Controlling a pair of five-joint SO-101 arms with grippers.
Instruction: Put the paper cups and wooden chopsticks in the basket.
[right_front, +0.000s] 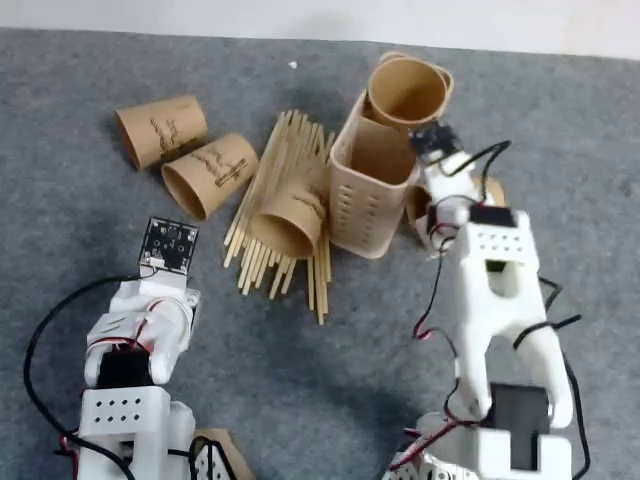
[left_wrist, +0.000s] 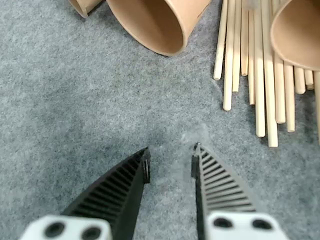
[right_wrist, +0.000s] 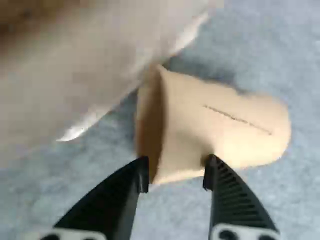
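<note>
Broadly, a grey mat (right_front: 330, 380) covers the table, and the pale perforated basket (right_front: 365, 200) sits on it with an upper cup (right_front: 405, 90) at its far rim. Spread chopsticks (right_front: 270, 190) lie just beside the basket, with a middle cup (right_front: 290, 222) lying across them. A far-left cup (right_front: 160, 130) and a second cup (right_front: 210, 172) lie on their sides beyond the sticks. Crowded against the basket's other side, a dented cup (right_wrist: 215, 130) sits at the right gripper (right_wrist: 176, 172), whose fingers are still open around its wall. The left gripper (left_wrist: 170, 160) hangs over bare mat with fingers apart, near the chopstick ends and the second cup's mouth but touching neither.
</note>
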